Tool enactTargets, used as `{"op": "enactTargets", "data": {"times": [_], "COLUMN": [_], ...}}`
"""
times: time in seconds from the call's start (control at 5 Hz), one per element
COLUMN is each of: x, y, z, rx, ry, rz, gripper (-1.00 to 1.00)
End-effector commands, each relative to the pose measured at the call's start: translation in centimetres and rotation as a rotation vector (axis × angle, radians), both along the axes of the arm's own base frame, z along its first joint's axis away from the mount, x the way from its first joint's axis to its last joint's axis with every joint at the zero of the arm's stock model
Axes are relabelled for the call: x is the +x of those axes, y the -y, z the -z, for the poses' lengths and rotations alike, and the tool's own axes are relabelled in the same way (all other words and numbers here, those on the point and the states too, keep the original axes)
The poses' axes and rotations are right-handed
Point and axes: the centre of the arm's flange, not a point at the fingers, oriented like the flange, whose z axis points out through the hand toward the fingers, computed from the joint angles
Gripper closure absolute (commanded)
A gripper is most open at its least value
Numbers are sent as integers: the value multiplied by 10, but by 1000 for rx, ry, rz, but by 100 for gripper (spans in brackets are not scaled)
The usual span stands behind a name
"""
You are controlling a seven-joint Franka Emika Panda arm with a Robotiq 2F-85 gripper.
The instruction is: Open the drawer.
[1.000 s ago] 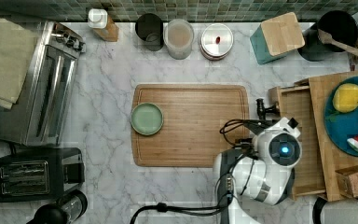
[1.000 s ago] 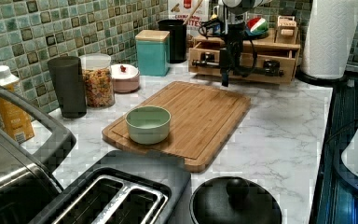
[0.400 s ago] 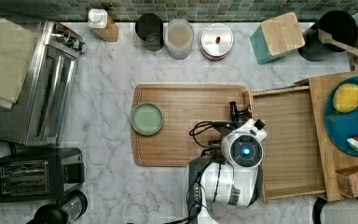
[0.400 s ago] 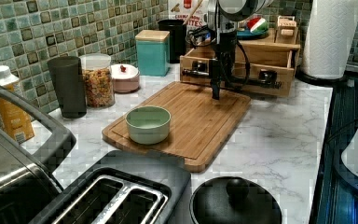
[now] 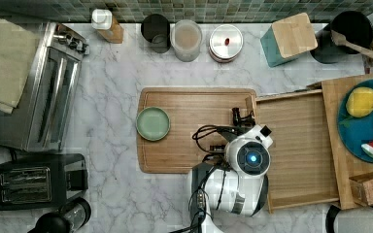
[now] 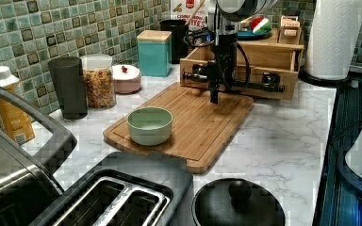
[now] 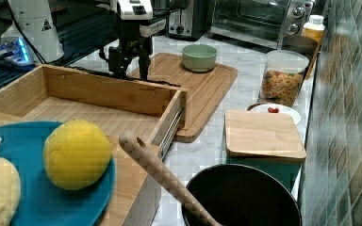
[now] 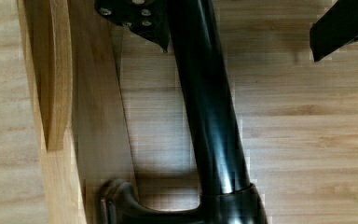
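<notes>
Drawer (image 5: 298, 145) slid further out since earlier. Gripper (image 6: 214, 92) fingers apart around bar handle (image 8: 209, 116), cutting board's (image 5: 189, 131) 3 o'clock edge. Rigid, light wood; grab handle mid-bar.

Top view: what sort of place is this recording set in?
Most likely a kitchen counter, perhaps a mock-up: marble-look worktop against a tiled wall, with a toaster oven, a slot toaster and a bamboo cutting board.

"STASH" reads on the tea box (image 5: 372, 187) in the top view
</notes>
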Motion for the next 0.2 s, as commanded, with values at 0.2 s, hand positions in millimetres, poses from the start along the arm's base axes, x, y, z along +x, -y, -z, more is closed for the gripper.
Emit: {"op": "enactTargets", "data": {"times": [0.2], "x": [-18], "y": [-161], "z": [-4], "rx": [64], "ry": [-22], "rz": [-110], "gripper": [-100]}}
